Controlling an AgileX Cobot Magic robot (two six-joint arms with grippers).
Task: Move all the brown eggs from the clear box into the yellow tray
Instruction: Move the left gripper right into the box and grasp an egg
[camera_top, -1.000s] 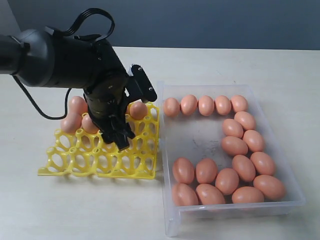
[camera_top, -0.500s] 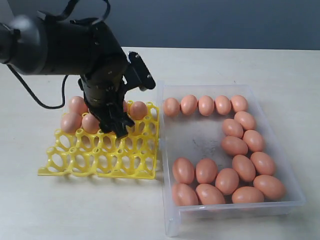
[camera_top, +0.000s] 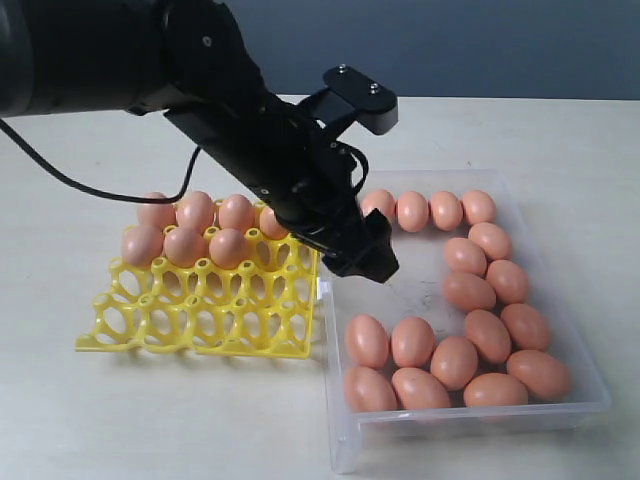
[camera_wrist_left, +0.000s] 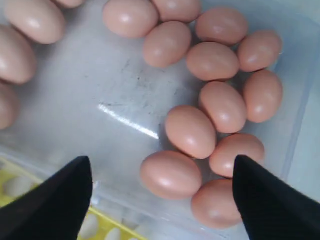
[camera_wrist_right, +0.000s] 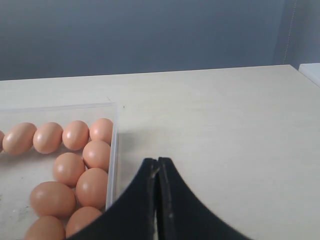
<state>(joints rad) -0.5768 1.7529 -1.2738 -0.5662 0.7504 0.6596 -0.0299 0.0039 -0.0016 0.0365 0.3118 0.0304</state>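
While my left gripper (camera_top: 366, 262) hangs over the bare, scuffed stretch of the clear box (camera_top: 455, 422) just past the wall it shares with the yellow tray (camera_top: 198, 312), its jaws stand wide apart and hold nothing. The nearest brown eggs (camera_top: 367, 340) sit in the cluster at the box's camera-side corner, a little toward the camera from the fingertips. In the left wrist view the left gripper (camera_wrist_left: 161, 161) frames one egg of that cluster, whose long axis runs roughly along the line from one finger to the other. I judge that lie awkward for a grasp unless the wrist turns.

The box holds well over a dozen eggs, lined along its far wall and banked down the side away from the tray. The arm may hide another. The tray carries seven that I can count, in its two back rows; the front cups are bare.

My right gripper (camera_wrist_right: 158, 164), jaws pressed together and empty, waits over the table (camera_wrist_right: 225, 130) beside the box's outer wall, so the left arm is the nearer.
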